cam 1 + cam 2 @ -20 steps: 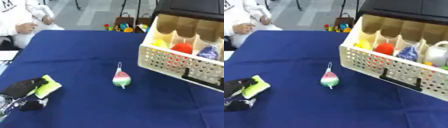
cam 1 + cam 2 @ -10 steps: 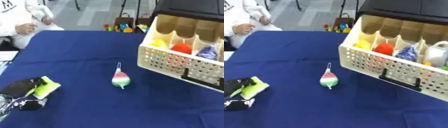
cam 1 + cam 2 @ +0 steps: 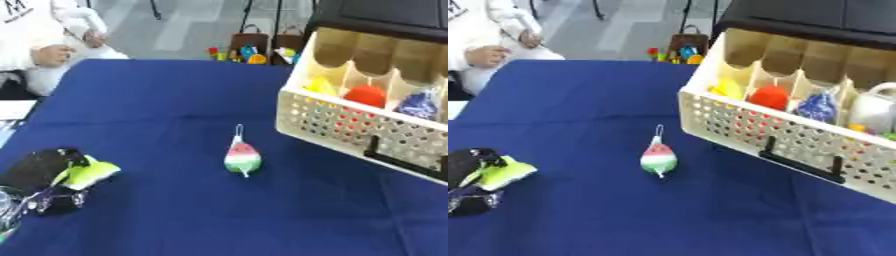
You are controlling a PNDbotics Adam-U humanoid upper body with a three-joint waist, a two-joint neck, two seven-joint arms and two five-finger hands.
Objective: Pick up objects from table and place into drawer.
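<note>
A small watermelon-coloured toy (image 3: 242,158) with a white loop lies on the blue table (image 3: 175,100) near the middle. At the right stands the cream perforated drawer (image 3: 798,140), pulled open, with a black handle (image 3: 802,160). Its compartments hold a yellow thing (image 3: 728,89), a red thing (image 3: 770,96), a blue thing (image 3: 815,107) and a white thing (image 3: 875,111). My left hand (image 3: 37,170) is at the lower left, low over the table, its fingers curled round a yellow-green object (image 3: 89,173). My right hand shows in no view.
A person in white (image 3: 39,40) sits at the table's far left corner. Coloured toys and bags (image 3: 254,50) stand on the floor beyond the far edge. A white sheet (image 3: 13,109) lies at the left edge. A dark cabinet top (image 3: 815,17) overhangs the drawer.
My left hand with the yellow-green object has shifted slightly to the left. The watermelon toy and the drawer have not moved.
</note>
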